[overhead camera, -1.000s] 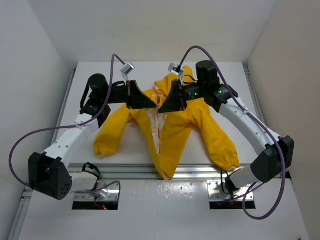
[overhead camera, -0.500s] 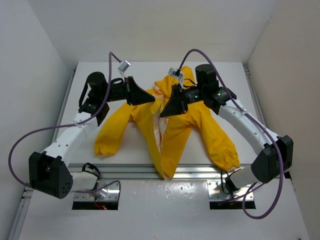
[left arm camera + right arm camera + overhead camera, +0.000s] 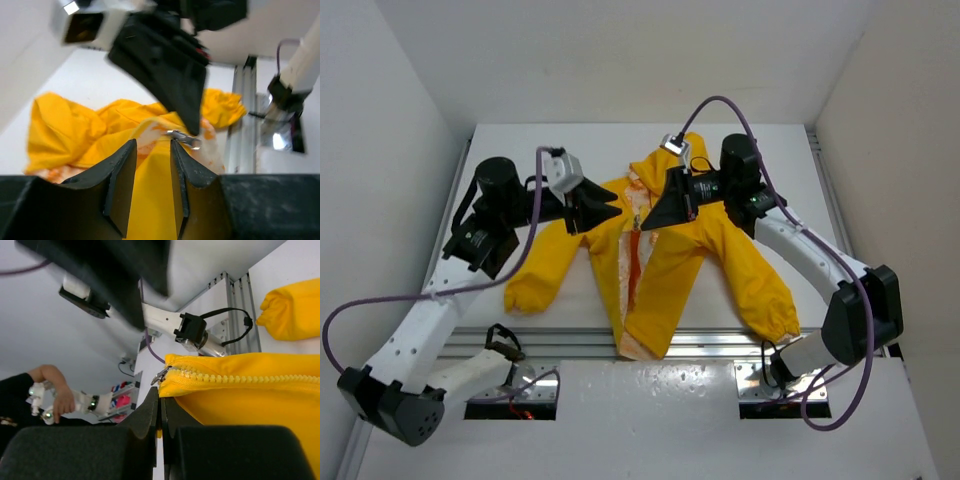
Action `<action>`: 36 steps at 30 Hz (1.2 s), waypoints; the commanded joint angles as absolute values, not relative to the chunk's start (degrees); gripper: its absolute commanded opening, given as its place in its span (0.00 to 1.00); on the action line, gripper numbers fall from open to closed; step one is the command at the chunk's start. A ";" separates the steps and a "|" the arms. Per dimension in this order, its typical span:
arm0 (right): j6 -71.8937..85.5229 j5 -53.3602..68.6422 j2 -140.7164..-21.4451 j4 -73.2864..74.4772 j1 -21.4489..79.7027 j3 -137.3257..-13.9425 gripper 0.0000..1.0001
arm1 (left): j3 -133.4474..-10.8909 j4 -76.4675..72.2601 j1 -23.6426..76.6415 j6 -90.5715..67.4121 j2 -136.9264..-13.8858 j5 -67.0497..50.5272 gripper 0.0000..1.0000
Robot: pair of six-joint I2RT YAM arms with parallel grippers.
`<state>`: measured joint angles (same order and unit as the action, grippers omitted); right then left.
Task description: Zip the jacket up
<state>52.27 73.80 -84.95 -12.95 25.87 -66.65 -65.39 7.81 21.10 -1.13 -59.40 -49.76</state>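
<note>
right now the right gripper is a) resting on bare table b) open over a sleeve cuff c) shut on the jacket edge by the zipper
c: in its wrist view the right gripper is closed on the jacket, at its yellow edge by the zipper teeth.

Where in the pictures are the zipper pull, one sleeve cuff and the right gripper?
zipper pull (image 3: 161,375), right wrist view, on its small metal tab.
sleeve cuff (image 3: 292,310), right wrist view, on the gathered yellow end.
right gripper (image 3: 160,401), right wrist view, between the closed fingertips.
</note>
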 commanded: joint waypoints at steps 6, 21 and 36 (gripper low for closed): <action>63.54 74.27 -84.11 -24.08 25.75 -64.07 0.00 | -62.93 20.21 33.56 34.70 -53.00 -37.01 0.38; 66.80 73.65 -84.55 -26.81 25.75 -63.46 0.00 | -60.38 15.57 43.42 45.36 -52.82 -21.63 0.38; 67.76 71.90 -85.52 -26.63 25.75 -63.72 0.00 | -61.44 13.71 43.42 41.84 -52.29 -27.07 0.38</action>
<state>66.46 72.36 -85.34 -23.57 25.85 -63.00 -60.14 16.19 42.83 42.78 -53.12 -24.49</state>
